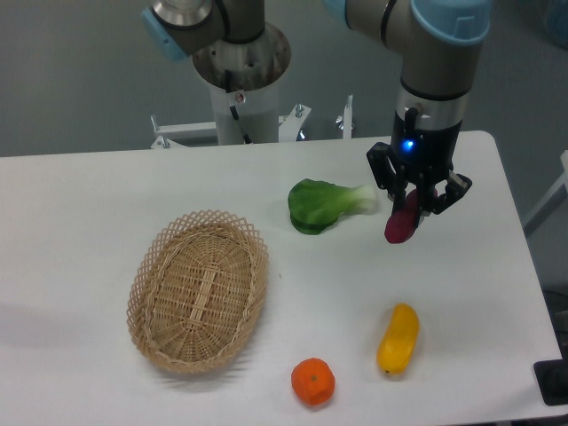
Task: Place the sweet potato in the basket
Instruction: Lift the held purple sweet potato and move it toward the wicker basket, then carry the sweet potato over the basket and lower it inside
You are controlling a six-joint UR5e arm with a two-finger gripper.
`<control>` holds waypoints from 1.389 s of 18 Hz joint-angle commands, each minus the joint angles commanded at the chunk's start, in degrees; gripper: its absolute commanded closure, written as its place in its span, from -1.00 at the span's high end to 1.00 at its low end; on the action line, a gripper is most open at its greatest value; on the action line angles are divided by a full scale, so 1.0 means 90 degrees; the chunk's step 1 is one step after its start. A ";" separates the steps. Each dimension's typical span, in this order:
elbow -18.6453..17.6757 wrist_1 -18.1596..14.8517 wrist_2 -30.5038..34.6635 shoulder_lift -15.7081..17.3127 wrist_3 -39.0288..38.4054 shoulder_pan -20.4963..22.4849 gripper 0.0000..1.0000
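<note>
Sweet potato (402,224) held in pincer (410,213); basket (198,289) holds nothing.

A white table (106,195) carried the basket (198,290) at its left. A leafy green vegetable (324,205) lay near the middle, and an orange fruit (313,382) and a yellow pepper (398,338) lay near the front edge.

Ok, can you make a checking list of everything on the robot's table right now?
Surface: white table, looks clean.
Job's things: sweet potato is lifted off the table in the gripper; basket stands empty at the left.
Clutter: green leafy vegetable, yellow pepper, orange fruit, all lying apart.
Grippers: gripper shut on the sweet potato, blue light on.
Cables: a thin cable on the robot's base post.
Surroundings: grey wall behind.
</note>
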 joint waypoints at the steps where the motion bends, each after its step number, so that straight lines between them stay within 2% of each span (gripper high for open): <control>1: -0.0010 0.0000 0.0000 0.0000 0.0000 0.0000 -0.35; 8: -0.0088 0.0010 0.0000 0.0029 -0.0107 -0.0058 -0.35; 12: -0.0293 0.0049 -0.0039 0.0010 -0.0360 -0.0117 -0.35; 16: -0.0439 0.0497 -0.0010 -0.0127 -0.1063 -0.0536 -0.35; 25: -0.1493 0.1366 0.0175 -0.0078 -0.2986 -0.1873 -0.35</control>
